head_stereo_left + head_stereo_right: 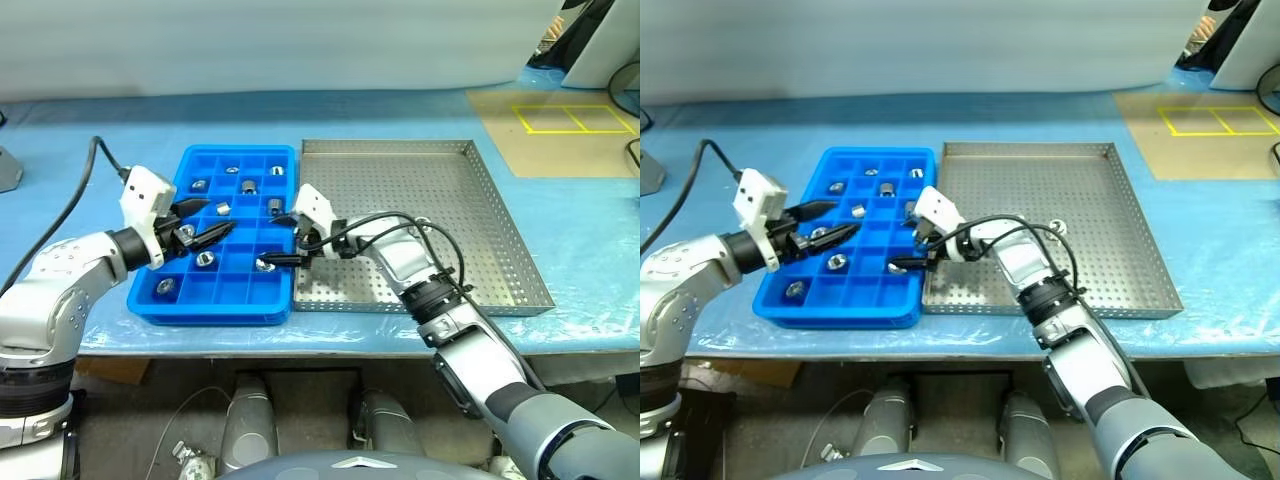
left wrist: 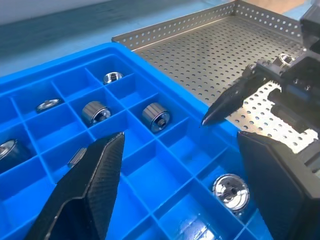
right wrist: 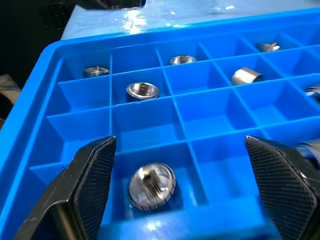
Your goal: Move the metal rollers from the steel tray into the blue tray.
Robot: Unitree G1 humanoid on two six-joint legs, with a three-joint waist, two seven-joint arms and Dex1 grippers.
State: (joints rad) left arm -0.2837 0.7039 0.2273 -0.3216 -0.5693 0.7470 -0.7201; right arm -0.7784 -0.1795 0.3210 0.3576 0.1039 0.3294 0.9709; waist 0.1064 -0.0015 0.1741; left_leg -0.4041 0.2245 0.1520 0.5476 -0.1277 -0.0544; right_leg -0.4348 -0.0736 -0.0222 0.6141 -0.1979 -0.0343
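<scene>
The blue tray (image 1: 212,306) lies on the left with the steel tray (image 1: 430,180) butted against its right side. Several metal rollers rest in separate compartments of the blue tray, such as one (image 1: 249,186) near the back. One roller (image 1: 1057,227) lies on the steel tray's perforated floor. My right gripper (image 1: 272,242) hangs open over the blue tray's near right corner. A roller (image 3: 151,185) lies loose in the compartment below its fingers. My left gripper (image 1: 202,224) stands open and empty above the blue tray's left half.
Both trays sit on a blue-covered table whose front edge runs just below them. A brown mat with yellow tape lines (image 1: 575,118) lies at the back right. A black cable (image 1: 70,205) loops from my left wrist.
</scene>
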